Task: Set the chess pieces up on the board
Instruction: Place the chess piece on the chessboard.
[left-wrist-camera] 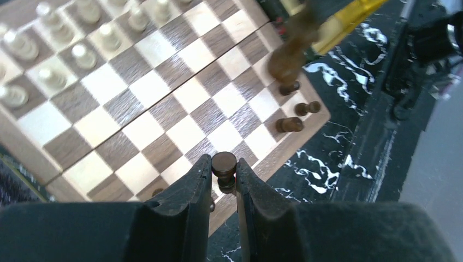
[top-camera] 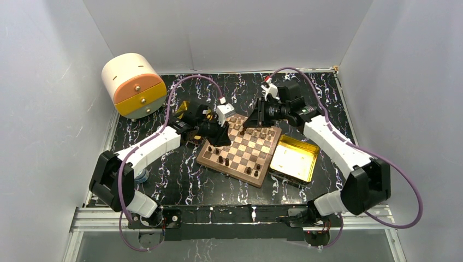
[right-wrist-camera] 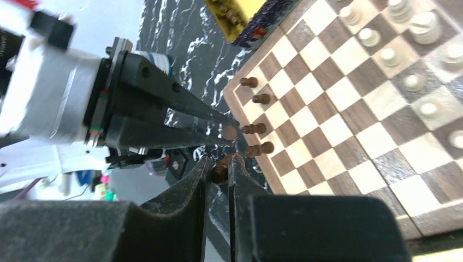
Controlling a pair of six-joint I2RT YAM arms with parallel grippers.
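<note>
Chess pieces (right-wrist-camera: pixel 254 129): one pinched in each gripper, both above the board (top-camera: pixel 245 150).
Left gripper (left-wrist-camera: pixel 224 170): nearly closed, pads clamped on the stem of a dark piece (left-wrist-camera: pixel 224 162), round head showing between the fingertips, over the board. Right gripper (right-wrist-camera: pixel 220 164): closed tight on a brown piece (right-wrist-camera: pixel 220 172), just beside the left gripper's tips, also over the board. On the board close by: four dark pawns (right-wrist-camera: pixel 261 99) along the edge squares, light pieces (right-wrist-camera: pixel 413 82) ranked at the opposite side. Further out: board set askew on a black marbled tabletop (top-camera: pixel 180 180), an open gold tray (top-camera: pixel 295 159) just beside its right side, a round cream-and-orange cabinet (top-camera: pixel 134 84) at the far left corner, well apart from the board.
</note>
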